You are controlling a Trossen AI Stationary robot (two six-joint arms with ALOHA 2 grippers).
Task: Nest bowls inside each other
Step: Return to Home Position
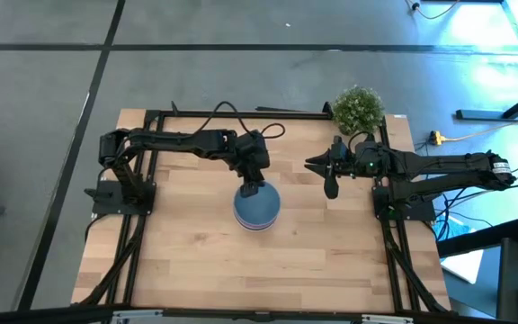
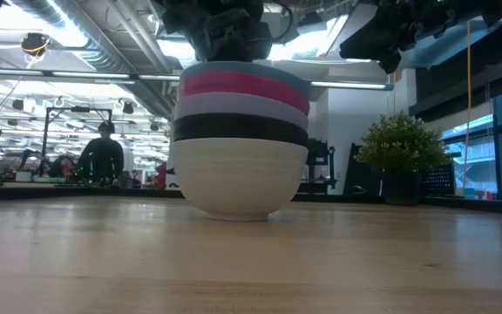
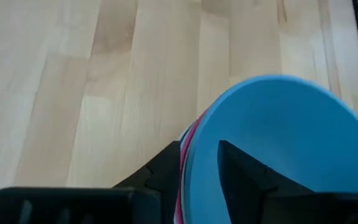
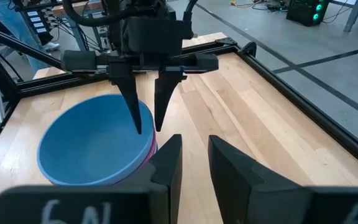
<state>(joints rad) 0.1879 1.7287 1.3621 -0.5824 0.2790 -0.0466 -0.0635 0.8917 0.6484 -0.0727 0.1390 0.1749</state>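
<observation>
Five round plastic bowls sit nested on the wooden table (image 1: 196, 261): white bowl (image 2: 238, 179) lowest, then black (image 2: 238, 129), lavender (image 2: 238, 106), magenta (image 2: 242, 85), and blue (image 2: 242, 65) on top. The left claw (image 4: 148, 126) straddles the blue bowl's rim with its fingers parted and gripping nothing, probably so it can lift clear. The right claw (image 4: 194, 146) waits beside the stack, open and empty.

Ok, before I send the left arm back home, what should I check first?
1. Five bowls nested: ok; white bowl at bottom, then black bowl, lavender bowl, magenta bowl, blue bowl on top.
2. The stack sits level on the table: ok.
3. Release by left tool: ok; fingers open, straddling the blue bowl's rim.
4. Fingers touching that rim: cannot tell.
5. Sideways retreat clear: not ok; one finger hangs inside the bowl, so lift first.
6. Clearance of right tool: ok; open, apart from the stack.
</observation>
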